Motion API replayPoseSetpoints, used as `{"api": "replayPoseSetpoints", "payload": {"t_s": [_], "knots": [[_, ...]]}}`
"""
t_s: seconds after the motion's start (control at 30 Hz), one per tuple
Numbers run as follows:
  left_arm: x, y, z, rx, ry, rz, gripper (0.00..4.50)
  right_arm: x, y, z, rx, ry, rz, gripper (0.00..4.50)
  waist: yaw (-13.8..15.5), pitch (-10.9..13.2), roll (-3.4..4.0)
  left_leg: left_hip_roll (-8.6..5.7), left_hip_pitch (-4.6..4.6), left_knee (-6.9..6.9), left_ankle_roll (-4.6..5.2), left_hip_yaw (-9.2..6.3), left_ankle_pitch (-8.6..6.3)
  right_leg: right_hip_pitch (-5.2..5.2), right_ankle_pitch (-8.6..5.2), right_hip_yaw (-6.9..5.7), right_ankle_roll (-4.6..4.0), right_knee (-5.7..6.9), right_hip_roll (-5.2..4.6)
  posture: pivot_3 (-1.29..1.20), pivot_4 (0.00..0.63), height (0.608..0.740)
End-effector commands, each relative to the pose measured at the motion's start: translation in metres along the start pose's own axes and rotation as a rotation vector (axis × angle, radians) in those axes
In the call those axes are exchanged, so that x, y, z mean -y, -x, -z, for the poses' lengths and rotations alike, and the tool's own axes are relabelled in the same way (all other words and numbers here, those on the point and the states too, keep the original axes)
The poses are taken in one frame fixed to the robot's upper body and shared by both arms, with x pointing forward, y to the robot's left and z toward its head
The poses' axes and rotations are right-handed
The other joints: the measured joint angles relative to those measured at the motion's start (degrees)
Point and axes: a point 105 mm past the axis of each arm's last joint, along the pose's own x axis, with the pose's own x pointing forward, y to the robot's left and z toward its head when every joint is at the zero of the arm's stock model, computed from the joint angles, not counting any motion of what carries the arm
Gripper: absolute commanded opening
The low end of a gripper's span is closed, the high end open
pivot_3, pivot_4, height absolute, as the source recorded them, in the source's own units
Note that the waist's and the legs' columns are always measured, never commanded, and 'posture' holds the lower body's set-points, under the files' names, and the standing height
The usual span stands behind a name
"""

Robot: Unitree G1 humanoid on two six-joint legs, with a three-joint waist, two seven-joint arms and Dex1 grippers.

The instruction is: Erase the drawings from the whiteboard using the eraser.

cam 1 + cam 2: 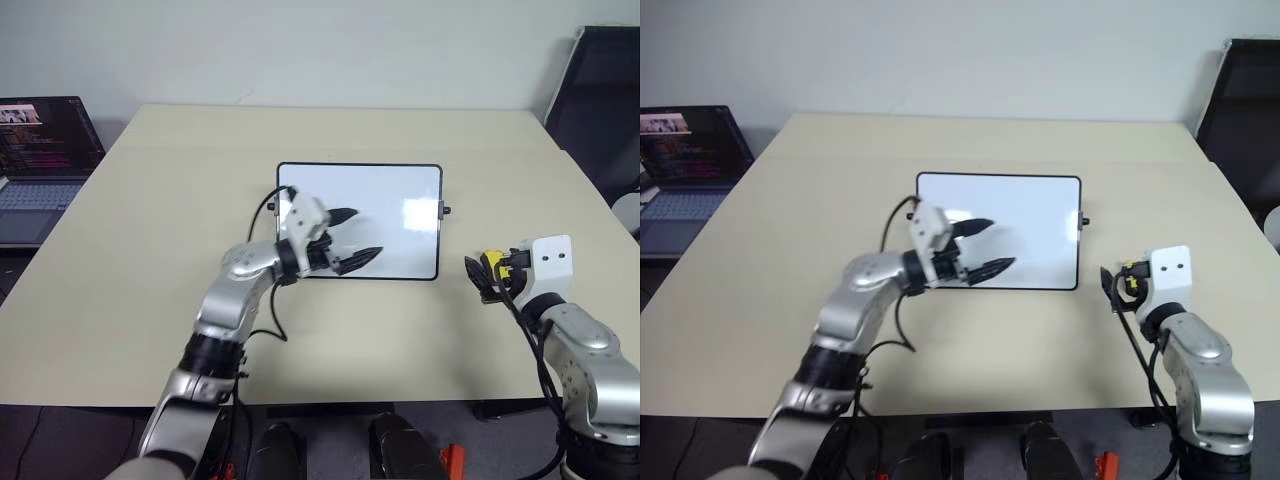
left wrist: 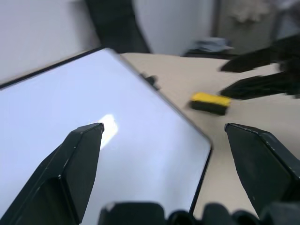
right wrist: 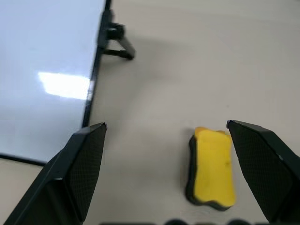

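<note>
Yellow eraser (image 3: 211, 168) lies on the tabletop (image 1: 150, 230) just right of the whiteboard (image 1: 400, 190), long axis along my right gripper's (image 3: 178, 178) spread, empty fingers; my left gripper (image 1: 350, 240), fingers spread, hovers over the board.

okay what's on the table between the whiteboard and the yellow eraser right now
Nothing but bare table. The right wrist view shows the eraser lying apart from the whiteboard, with only the board's small black side knob jutting into the gap.

Open laptop (image 1: 45, 165) off the beige table's (image 1: 150, 220) left edge; black chair (image 1: 600, 100) at far right.
</note>
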Motion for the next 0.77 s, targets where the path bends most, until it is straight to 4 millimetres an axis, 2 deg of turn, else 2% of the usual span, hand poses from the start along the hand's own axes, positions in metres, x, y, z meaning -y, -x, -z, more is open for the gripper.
{"api": "replayPoseSetpoints", "payload": {"t_s": [0.03,0.1,0.2,0.27,0.33,0.47,0.67,0.77], "knots": [[-0.019,0.041,-0.002,0.016,0.026,-0.273,4.50,-0.011,0.012,-0.006,0.097,0.036,0.001,4.47,0.2,0.0,-0.01,0.00,0.00,0.01,0.00,-0.03,0.00,0.02,-0.01,-0.05,-0.02,-0.01,0.00,0.00,0.150,0.740],[-0.023,0.075,0.009,-0.010,0.070,-0.440,4.50,-0.011,0.016,0.007,0.102,0.018,0.047,4.47,0.3,0.0,-0.04,0.00,-0.01,0.04,-0.01,-0.01,0.00,0.04,-0.06,-0.04,-0.10,-0.02,-0.04,0.00,0.150,0.740],[-0.021,0.107,0.022,-0.089,-0.026,-0.587,4.50,-0.002,0.020,0.023,0.114,-0.047,0.122,4.47,0.3,0.0,-0.08,-0.05,0.04,0.13,-0.01,0.01,0.00,0.14,-0.17,-0.04,-0.33,-0.05,-0.12,0.00,0.150,0.740],[-0.040,0.137,0.027,-0.116,-0.064,-0.818,4.50,-0.002,0.020,0.034,0.135,-0.090,0.132,4.47,0.5,0.0,-0.14,-0.09,0.10,0.24,-0.02,0.03,0.00,0.26,-0.16,-0.03,-0.34,-0.12,-0.18,0.00,0.150,0.740],[-0.046,0.148,0.026,-0.119,-0.086,-0.914,4.50,-0.003,0.020,0.037,0.153,-0.106,0.120,4.47,0.5,0.0,-0.17,-0.08,0.11,0.37,-0.04,-0.02,-0.02,0.18,-0.16,-0.09,-0.36,-0.24,-0.20,0.00,0.150,0.740],[-0.045,0.131,0.022,-0.094,-0.094,-0.917,4.50,0.000,0.016,0.034,0.188,-0.127,0.059,4.47,0.4,0.0,-0.14,-0.07,0.11,0.39,-0.36,0.02,-0.22,0.29,-0.14,-0.08,-0.39,-0.79,-0.27,0.00,0.150,0.740],[-0.038,0.116,0.033,-0.092,-0.050,-0.870,4.50,-0.006,0.023,0.025,0.193,-0.127,0.038,4.47,0.4,-0.1,-0.24,-0.08,0.10,0.42,-0.21,0.09,-0.13,0.64,-0.10,-0.03,-0.38,-0.99,-0.30,0.00,0.150,0.740],[-0.043,0.106,0.036,-0.084,-0.051,-0.835,4.50,-0.002,0.025,0.034,0.140,-0.106,0.036,4.47,0.4,-0.1,-0.24,-0.07,0.10,0.33,0.02,0.06,0.02,0.62,0.08,-0.07,-0.36,-0.89,-0.25,0.00,0.150,0.740]]}}
